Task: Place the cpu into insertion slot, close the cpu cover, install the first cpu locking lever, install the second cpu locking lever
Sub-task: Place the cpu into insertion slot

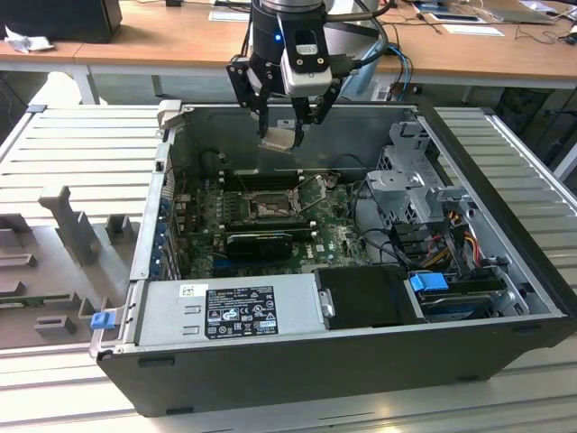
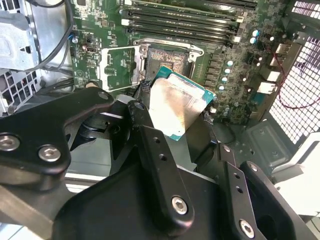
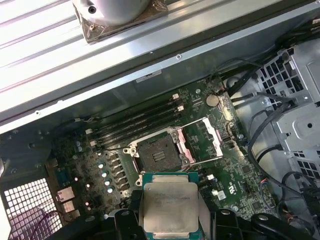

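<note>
I am noting a black-and-white label (image 1: 242, 311) on the power supply (image 1: 171, 316), at 7 o'clock in the exterior view; I cannot read its print. At 12 o'clock the gripper (image 1: 281, 135) is pointing down, fingers clamping the cpu (image 1: 278, 138) by its edges. The cpu has a pale silver top and a green rim. The insertion slot (image 1: 268, 209) is lying bare at 6 o'clock from it, well apart, with the cpu cover (image 3: 204, 140) swung open.
</note>
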### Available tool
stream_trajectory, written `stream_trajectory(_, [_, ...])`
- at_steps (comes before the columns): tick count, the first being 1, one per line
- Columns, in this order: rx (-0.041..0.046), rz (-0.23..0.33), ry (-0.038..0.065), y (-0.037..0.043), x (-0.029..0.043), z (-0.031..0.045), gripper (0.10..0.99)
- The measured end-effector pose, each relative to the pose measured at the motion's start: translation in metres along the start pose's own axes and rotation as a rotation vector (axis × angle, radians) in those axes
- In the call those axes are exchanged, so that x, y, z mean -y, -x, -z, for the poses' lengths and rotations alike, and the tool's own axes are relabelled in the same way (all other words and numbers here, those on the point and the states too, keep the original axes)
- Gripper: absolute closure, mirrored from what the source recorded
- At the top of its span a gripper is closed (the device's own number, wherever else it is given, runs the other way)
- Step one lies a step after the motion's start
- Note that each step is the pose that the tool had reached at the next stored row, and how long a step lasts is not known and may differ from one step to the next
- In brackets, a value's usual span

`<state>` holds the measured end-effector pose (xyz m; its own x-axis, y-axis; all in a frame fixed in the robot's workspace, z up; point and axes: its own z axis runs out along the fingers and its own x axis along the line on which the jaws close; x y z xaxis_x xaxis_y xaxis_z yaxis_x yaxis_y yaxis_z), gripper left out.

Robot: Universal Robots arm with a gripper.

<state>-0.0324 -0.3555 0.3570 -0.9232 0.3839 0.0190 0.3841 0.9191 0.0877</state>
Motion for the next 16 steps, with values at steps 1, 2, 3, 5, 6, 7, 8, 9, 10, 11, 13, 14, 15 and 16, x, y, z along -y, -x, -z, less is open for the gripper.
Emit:
stream_trajectory(1, [0.0007, -0.008, 0.000, 0.0000, 0.0000, -0.0001, 0.557])
stream_trajectory(2, [0.0020, -0.022, 0.000, 0.0000, 0.0000, -0.0002, 0.557])
stream_trajectory(3, [0.0034, -0.038, 0.001, 0.0000, 0.0000, -0.0002, 0.557])
stream_trajectory(5, [0.0061, -0.069, 0.002, 0.0000, 0.0000, -0.0008, 0.557])
stream_trajectory(6, [0.0063, -0.072, 0.002, 0.0000, 0.0000, -0.0012, 0.557])
stream_trajectory(7, [0.0065, -0.073, 0.002, 0.0000, 0.0001, -0.0017, 0.557])
stream_trajectory(8, [0.0065, -0.074, 0.002, 0.0000, 0.0002, -0.0024, 0.557])
stream_trajectory(9, [0.0065, -0.074, 0.002, 0.0000, 0.0003, -0.0031, 0.557])
stream_trajectory(10, [0.0065, -0.074, 0.001, 0.0000, 0.0004, -0.0038, 0.557])
stream_trajectory(11, [0.0065, -0.074, 0.001, 0.0001, 0.0004, -0.0044, 0.557])
stream_trajectory(13, [0.0068, -0.074, 0.001, 0.0001, 0.0006, -0.0059, 0.557])
stream_trajectory(14, [0.0073, -0.074, 0.001, 0.0001, 0.0006, -0.0063, 0.557])
stream_trajectory(15, [0.0076, -0.075, 0.000, 0.0001, 0.0006, -0.0064, 0.557])
stream_trajectory(16, [0.0082, -0.080, 0.000, 0.0001, 0.0006, -0.0064, 0.557])
